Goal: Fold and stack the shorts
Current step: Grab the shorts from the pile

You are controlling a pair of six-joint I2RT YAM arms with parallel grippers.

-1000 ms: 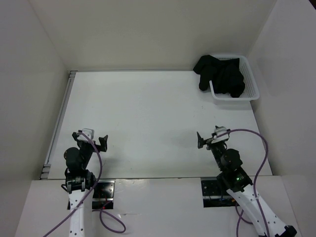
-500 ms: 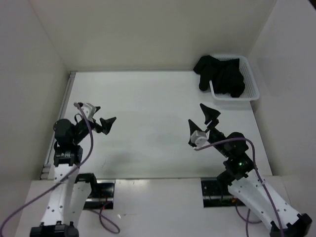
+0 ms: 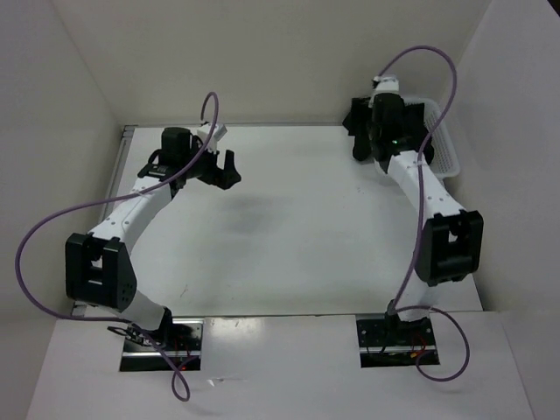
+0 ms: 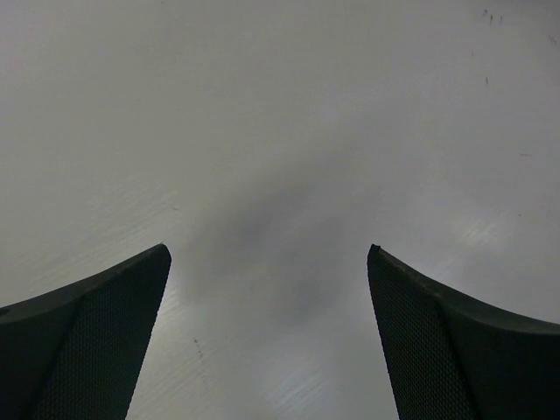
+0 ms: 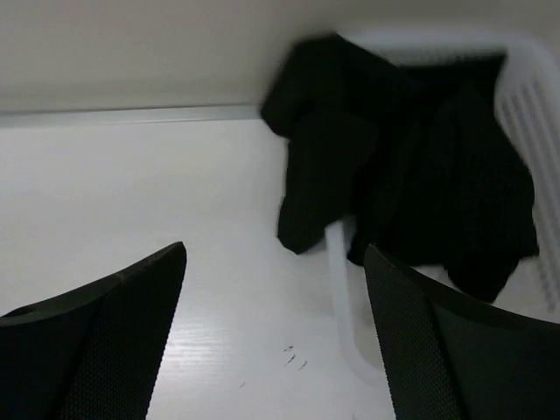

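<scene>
The shorts [image 5: 402, 157] are lying crumpled in a white plastic basket [image 5: 534, 131], a matte black heap of soft fabric with rounded folds. One lobe is hanging over the basket's near-left rim and is reaching the table [image 3: 289, 227]. How many separate pieces are making up the heap cannot be told. There is one basket. Its walls are an open mesh of thin ribs under a smooth rounded rim, and it is sitting in the far right corner of the table against the wall.

The right gripper [image 5: 273, 254] is hovering just in front of that overhanging lobe. Its two fingers [image 5: 437, 350] are standing wide apart and are gripping nothing. The left gripper [image 4: 267, 249] is hanging over bare table near the far left side, well apart from the shorts. Its two fingers [image 4: 96, 350] are also spread wide and are carrying nothing.

All four fingers are black, tapering to points, with a fine dotted grain on their inner faces. The table is showing a flat white surface with a dull sheen and a few faint scuff marks. Two white arms with black joints are stretching out from the near edge, each trailing one purple cable [image 3: 52, 227].
</scene>
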